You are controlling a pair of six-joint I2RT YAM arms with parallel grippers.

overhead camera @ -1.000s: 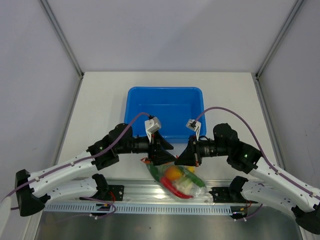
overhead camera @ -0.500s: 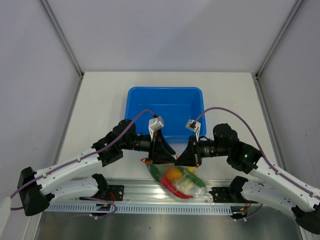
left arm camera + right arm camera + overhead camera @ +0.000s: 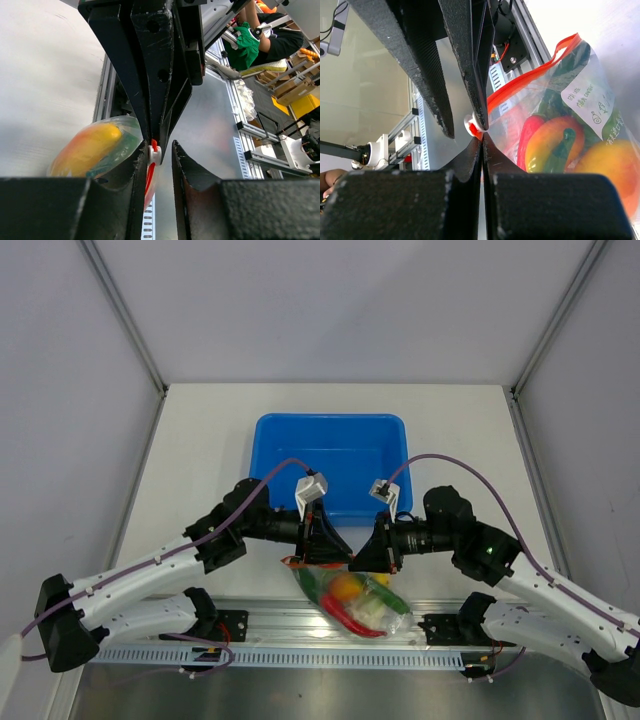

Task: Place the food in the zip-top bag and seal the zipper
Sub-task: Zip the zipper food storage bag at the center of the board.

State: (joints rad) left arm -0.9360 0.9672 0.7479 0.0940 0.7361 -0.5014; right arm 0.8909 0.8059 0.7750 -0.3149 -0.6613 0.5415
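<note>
A white counter [image 3: 200,460] carries everything, and the two black-and-white arms reach in from its near edge, their heads almost meeting in the middle. Behind them sits a blue rectangular plastic tub [image 3: 330,450]. Just in front of the tub, between the arm heads, is the clear crinkly zip-top bag [image 3: 355,602]. Its mouth is up at the fingers and its body slants toward the silver metal rail [image 3: 260,618] at the near edge. The toy food [image 3: 555,145] is inside it: a yellow-orange fruit [image 3: 346,587], a red chili [image 3: 360,628], and dark green and pale pieces pressed against the plastic. The right fingers [image 3: 465,165] are pressed fully together on the orange-red zipper strip [image 3: 530,82] at the bag's mouth. The left fingers [image 3: 190,185] stand a narrow gap apart astride the same strip, which lies against one finger and clear of the other, so they do not yet clamp it. A small white slider [image 3: 155,155] sits on the strip right at both sets of fingertips
</note>
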